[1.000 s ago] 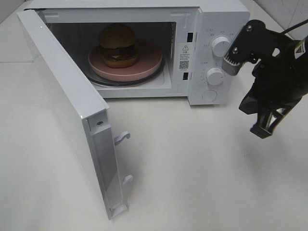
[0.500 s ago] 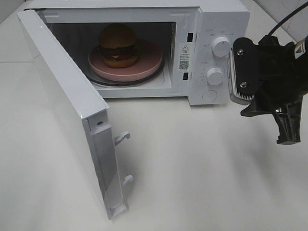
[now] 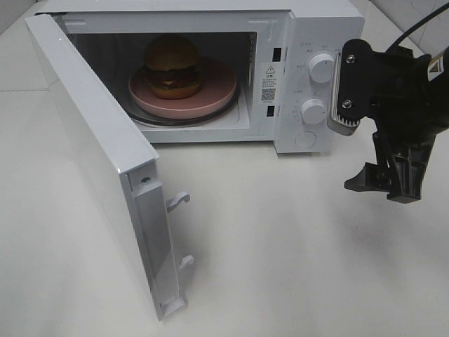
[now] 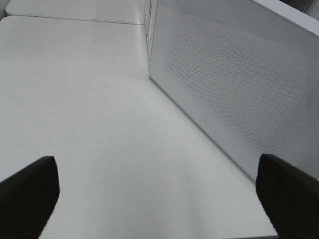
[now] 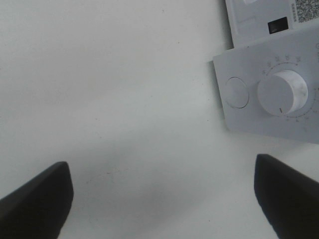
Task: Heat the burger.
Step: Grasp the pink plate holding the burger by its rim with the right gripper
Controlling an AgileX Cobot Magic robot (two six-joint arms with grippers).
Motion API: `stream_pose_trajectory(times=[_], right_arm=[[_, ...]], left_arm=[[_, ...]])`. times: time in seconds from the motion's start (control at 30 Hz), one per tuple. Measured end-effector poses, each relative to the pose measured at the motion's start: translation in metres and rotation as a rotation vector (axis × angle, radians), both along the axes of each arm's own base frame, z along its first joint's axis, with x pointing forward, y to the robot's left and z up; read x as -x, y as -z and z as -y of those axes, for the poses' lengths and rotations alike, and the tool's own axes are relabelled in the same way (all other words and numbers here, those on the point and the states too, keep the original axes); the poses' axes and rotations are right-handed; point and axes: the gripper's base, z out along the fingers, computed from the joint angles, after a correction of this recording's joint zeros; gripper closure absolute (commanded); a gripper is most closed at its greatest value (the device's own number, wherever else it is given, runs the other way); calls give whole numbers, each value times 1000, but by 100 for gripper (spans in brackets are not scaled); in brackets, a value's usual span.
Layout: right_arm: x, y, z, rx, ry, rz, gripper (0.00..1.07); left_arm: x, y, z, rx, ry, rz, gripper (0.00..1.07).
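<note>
One burger [image 3: 172,67] — on pink plate [image 3: 219,95] inside microwave [image 3: 316,21], door [image 3: 91,154] open; left fingers [image 4: 30,194] wide, empty; right fingers [image 5: 37,199] wide, empty — over tabletop [image 3: 295,246] near knobs [image 3: 322,67].

A white table [image 4: 75,99] is seen, crossed by a thin seam [image 4: 70,19] at its far side. The white microwave door [image 4: 234,84] is seen standing on edge over the table, its outer face turned to the camera, with a finely dotted window [image 4: 224,74] set into it. The left gripper [image 4: 159,199] is shown spread wide, with its two dark fingertips [image 4: 30,194] well apart and only bare table seen between them. The door is not touched by either fingertip.
</note>
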Motion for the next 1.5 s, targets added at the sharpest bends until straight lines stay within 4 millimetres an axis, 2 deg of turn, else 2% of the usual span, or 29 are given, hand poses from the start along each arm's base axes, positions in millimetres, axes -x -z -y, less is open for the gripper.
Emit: stream_pose_trajectory(times=[0.33, 0.43, 0.67, 1.07, 1.23, 1.27, 1.33, 1.5], right_arm=[[-12, -19, -6, -35, -13, 98, 12], [-15, -22, -16, -31, -48, 114, 13], [-26, -8, -49, 39, -195, 150, 14], [-50, 3, -67, 45, -229, 194, 18], [-60, 4, -82, 33, -244, 201, 18], [-63, 8, -90, 24, -244, 194, 18], [-65, 10, -93, 19, -240, 189, 18], [-76, 33, -115, 5, -257, 173, 19]], left_arm=[[0, 0, 0, 0, 0, 0, 7], [0, 0, 0, 0, 0, 0, 7], [0, 0, 0, 0, 0, 0, 7], [0, 0, 0, 0, 0, 0, 7], [0, 0, 0, 0, 0, 0, 7], [0, 0, 0, 0, 0, 0, 7], [0, 0, 0, 0, 0, 0, 7], [0, 0, 0, 0, 0, 0, 7]])
